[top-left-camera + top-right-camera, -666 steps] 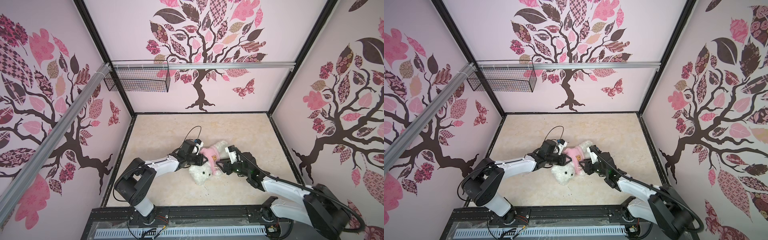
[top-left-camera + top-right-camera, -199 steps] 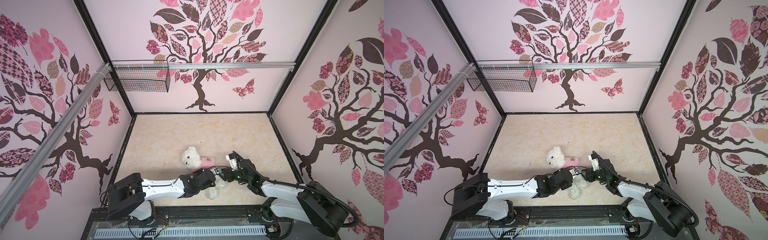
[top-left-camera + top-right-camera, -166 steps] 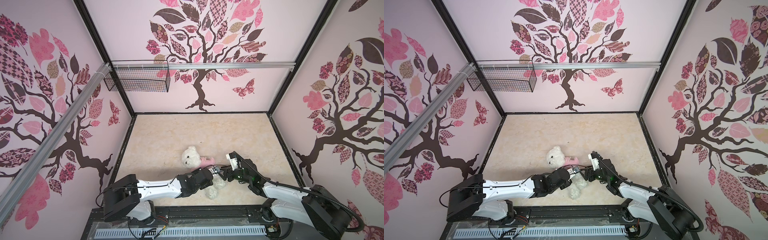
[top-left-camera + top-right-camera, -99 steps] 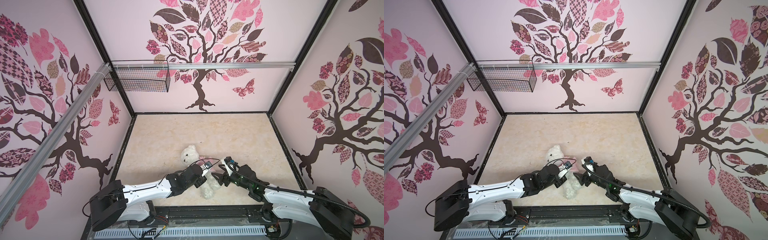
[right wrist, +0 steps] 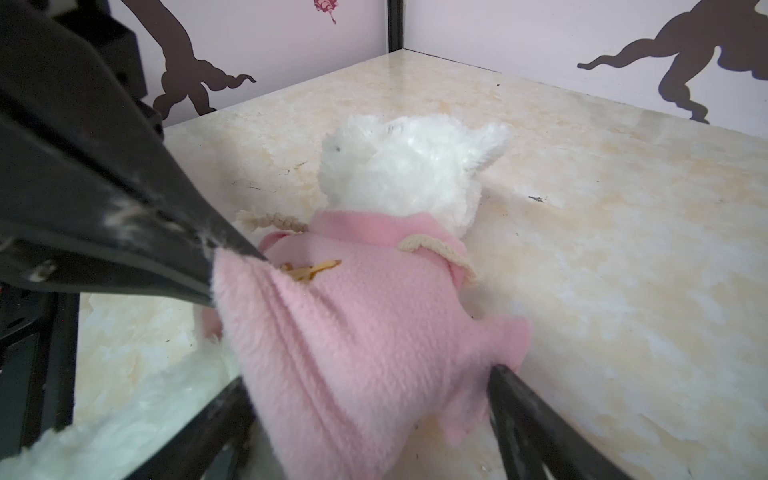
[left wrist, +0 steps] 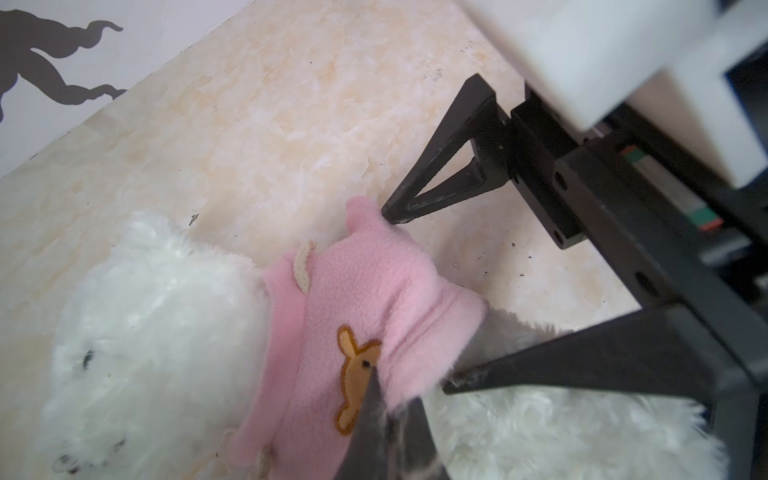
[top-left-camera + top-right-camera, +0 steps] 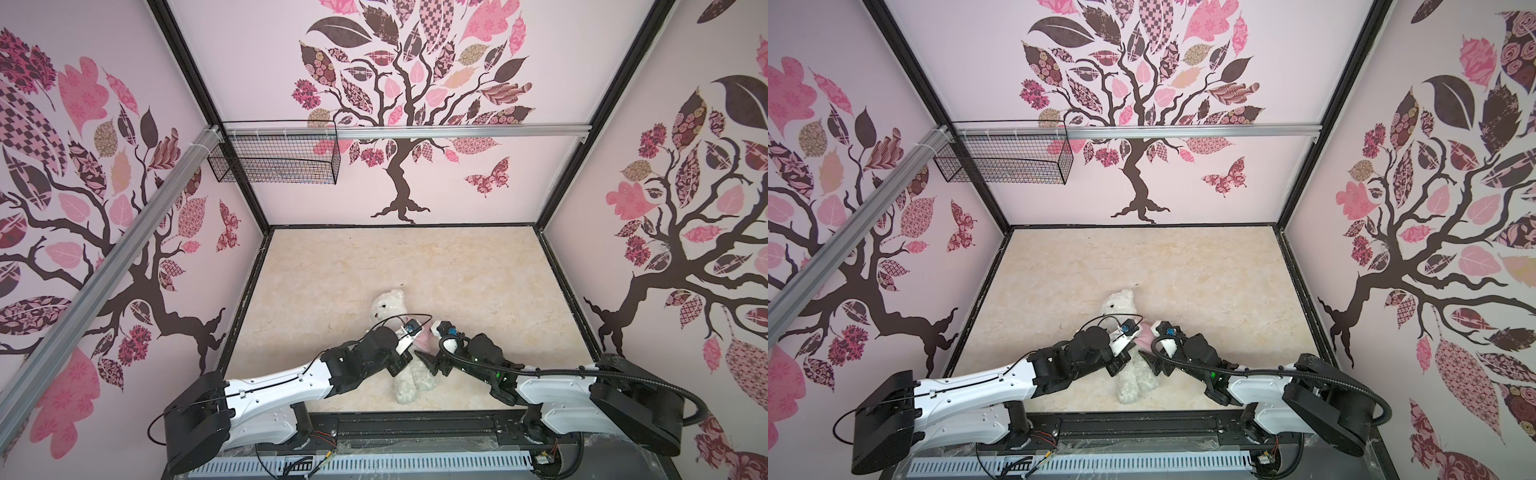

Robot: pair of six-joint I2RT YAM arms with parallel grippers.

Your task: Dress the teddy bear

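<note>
left arm [image 7: 282, 384]: lying low, stretching forward over the near edge of the desk [image 7: 457, 270], wrist angling inward toward the middle.
left gripper [image 5: 235, 266]: fingers pressing together, clamping the hem of the pink shirt [image 5: 353, 316] just beside its orange bear patch [image 6: 355, 374].
right arm [image 7: 548, 384]: reaching low from the near right, wrist pointing inward to face the left one.
right gripper [image 6: 417, 301]: fingers standing wide apart, gripping nothing. one fingertip [image 6: 395, 214] is touching the shirt's sleeve end and the other is lying by the hem over white fur, with the shirt's lower part sitting between them.
teddy bear [image 7: 388, 305]: lying on the desk near its front middle, head pointing toward the back wall, legs toward the arms' bases. the two grippers are meeting at its belly in both top views, the left one at the left flank and the right one at the opposite side. the shirt is sitting around neck and chest and bunching above the belly, with the white legs showing below it.
</note>
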